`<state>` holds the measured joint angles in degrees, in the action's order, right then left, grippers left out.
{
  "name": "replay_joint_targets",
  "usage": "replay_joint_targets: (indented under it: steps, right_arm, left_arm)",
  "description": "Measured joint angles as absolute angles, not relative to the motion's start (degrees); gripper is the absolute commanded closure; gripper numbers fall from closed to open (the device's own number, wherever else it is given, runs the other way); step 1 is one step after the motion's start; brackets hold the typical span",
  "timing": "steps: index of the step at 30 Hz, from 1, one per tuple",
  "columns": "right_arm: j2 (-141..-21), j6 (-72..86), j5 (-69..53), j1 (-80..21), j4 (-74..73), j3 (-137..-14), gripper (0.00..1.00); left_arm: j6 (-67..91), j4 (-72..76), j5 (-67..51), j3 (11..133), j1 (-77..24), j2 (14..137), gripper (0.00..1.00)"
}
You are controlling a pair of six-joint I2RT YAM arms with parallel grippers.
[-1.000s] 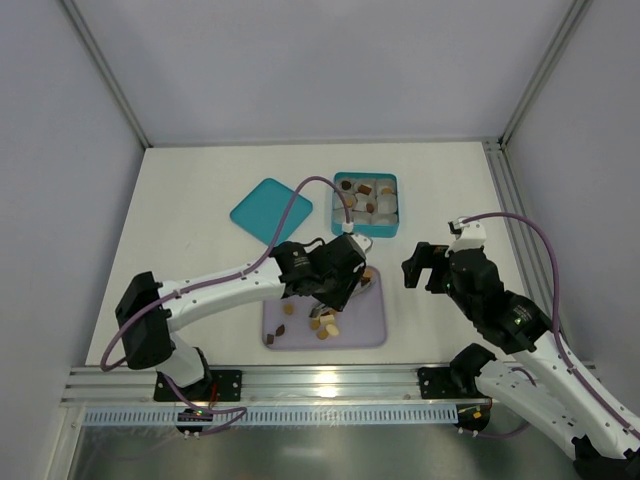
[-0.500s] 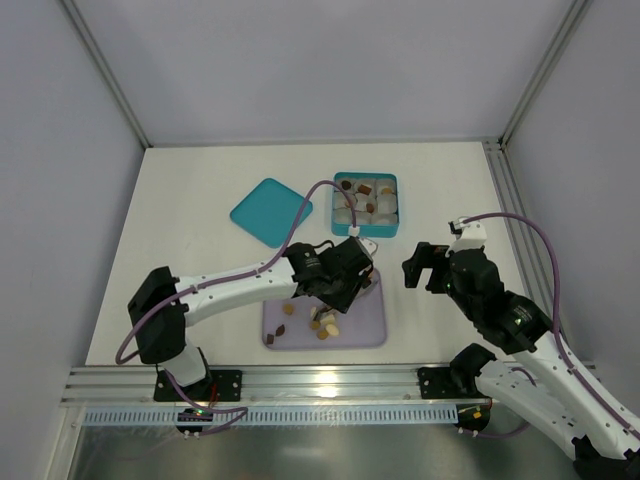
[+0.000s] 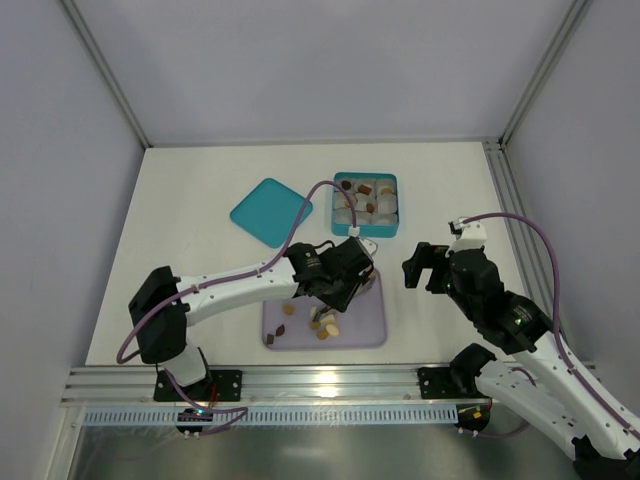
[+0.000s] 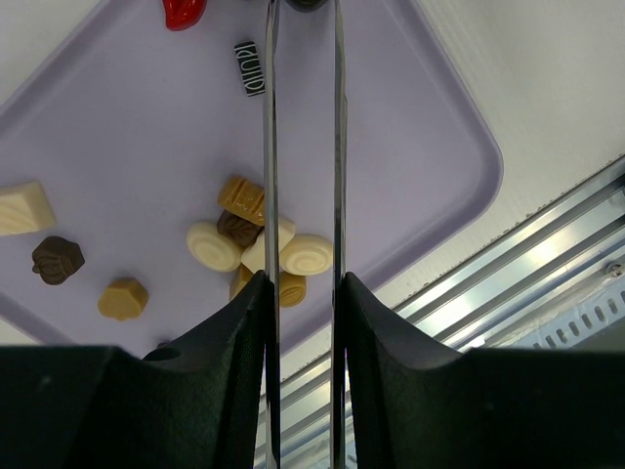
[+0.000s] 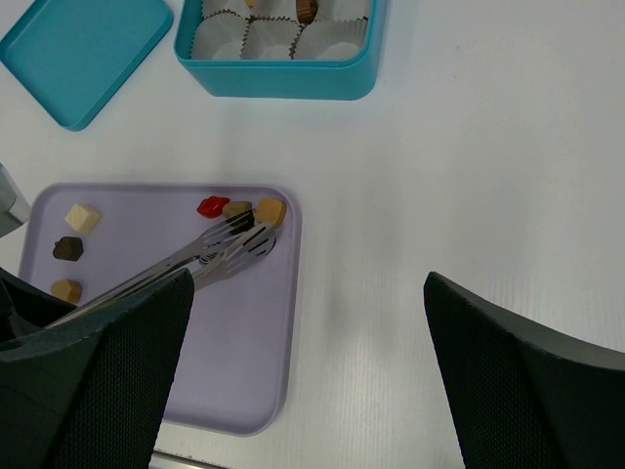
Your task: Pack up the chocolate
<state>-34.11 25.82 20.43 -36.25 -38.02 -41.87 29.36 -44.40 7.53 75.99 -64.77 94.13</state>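
Left hand (image 4: 303, 285), pressed onto metal tongs (image 5: 234, 241), holds them low so their tips reach chocolate (image 5: 270, 210) on the purple tray (image 5: 234, 352).

On the worktop (image 3: 200, 180), seen from above, the tray (image 3: 362, 326) lies at lower centre of the frame. The box (image 3: 365, 233) sits behind it, and the lid (image 3: 270, 211) lies near the box's left side, not touching it. Chocolate pieces (image 3: 322, 325) lie on the tray's left half, and more sit in the box. The left gripper (image 3: 345, 280) is over the tray's upper edge. Its tongs (image 5: 234, 244) reach the tray's upper right corner in the right wrist view. The right gripper (image 3: 424, 266) is right of the tray.
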Motion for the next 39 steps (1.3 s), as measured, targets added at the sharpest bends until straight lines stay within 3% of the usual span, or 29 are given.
replay_joint_targets:
  steps: [39]
  right_arm:
    - [-34.89, 25.82, 20.25, -36.25, -37.80, -41.78, 0.00]
  left_arm:
    - [29.54, -47.92, 11.88, 75.40, -64.77, 86.83, 0.67]
